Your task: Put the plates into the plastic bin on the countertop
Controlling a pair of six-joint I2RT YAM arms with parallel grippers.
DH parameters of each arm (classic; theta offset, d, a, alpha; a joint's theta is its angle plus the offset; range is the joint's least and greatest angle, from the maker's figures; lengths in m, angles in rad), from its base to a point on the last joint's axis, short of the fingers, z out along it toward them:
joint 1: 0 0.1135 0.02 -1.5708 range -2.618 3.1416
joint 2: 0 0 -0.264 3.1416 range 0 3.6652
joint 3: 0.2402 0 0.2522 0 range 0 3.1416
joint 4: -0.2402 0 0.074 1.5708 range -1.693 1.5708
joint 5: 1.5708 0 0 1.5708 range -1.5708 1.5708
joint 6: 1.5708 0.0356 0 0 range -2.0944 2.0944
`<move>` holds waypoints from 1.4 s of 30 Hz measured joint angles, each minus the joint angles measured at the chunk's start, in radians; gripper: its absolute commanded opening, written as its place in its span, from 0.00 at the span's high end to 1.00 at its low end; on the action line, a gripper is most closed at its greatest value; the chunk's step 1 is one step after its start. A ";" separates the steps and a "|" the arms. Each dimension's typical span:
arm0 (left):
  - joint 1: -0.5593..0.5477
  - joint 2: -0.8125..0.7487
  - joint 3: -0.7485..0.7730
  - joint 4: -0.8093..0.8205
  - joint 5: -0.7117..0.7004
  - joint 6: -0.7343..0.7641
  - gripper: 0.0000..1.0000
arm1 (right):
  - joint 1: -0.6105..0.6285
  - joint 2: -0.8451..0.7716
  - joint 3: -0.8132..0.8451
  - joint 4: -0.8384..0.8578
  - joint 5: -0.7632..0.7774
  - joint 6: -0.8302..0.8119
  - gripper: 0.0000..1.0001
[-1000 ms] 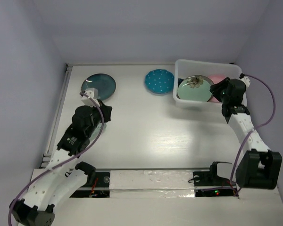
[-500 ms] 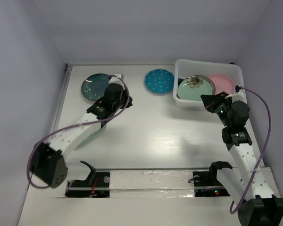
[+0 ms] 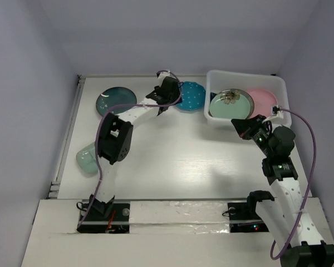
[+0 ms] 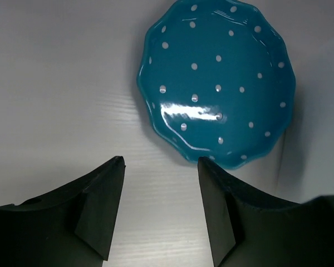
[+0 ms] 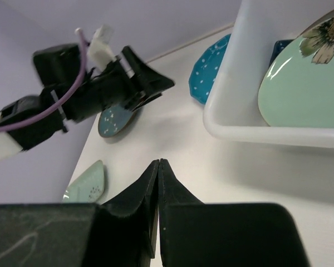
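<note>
The blue white-dotted scalloped plate (image 3: 189, 95) (image 4: 217, 83) lies on the countertop (image 3: 172, 156) just left of the plastic bin (image 3: 220, 121). My left gripper (image 3: 171, 100) (image 4: 161, 164) hovers open at the plate's left rim with nothing between its jaws. The bin holds the mint green flower plate (image 3: 229, 104) (image 5: 300, 83), the pink plate (image 3: 261, 100) and a navy one (image 5: 281, 47). My right gripper (image 3: 239, 125) (image 5: 158, 162) is shut and empty, just in front of the bin's near wall (image 5: 239, 111).
A dark teal round plate (image 3: 117, 101) (image 5: 114, 119) lies at the back left. A pale grey-green plate (image 3: 88, 158) (image 5: 86, 186) sits near the left wall. The left arm (image 3: 133, 114) stretches over the countertop between them. Lavender walls close in the sides.
My left arm swung right from the dark teal plate to the blue dotted plate and its jaws opened. My right gripper pulled back out of the bin and shut.
</note>
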 measured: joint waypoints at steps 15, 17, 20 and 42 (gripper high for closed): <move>0.000 0.381 0.426 -0.175 -0.068 -0.034 0.53 | 0.045 0.025 -0.014 -0.002 -0.079 -0.004 0.88; 0.000 0.389 0.422 -0.182 -0.076 -0.039 0.54 | 0.048 0.031 -0.014 -0.002 -0.083 -0.004 0.88; 0.000 0.392 0.409 -0.182 -0.083 -0.046 0.58 | 0.056 0.044 -0.014 0.004 -0.089 -0.004 0.88; 0.150 0.167 -0.064 0.168 0.072 -0.199 1.00 | 0.057 0.056 -0.030 0.005 -0.100 -0.004 0.88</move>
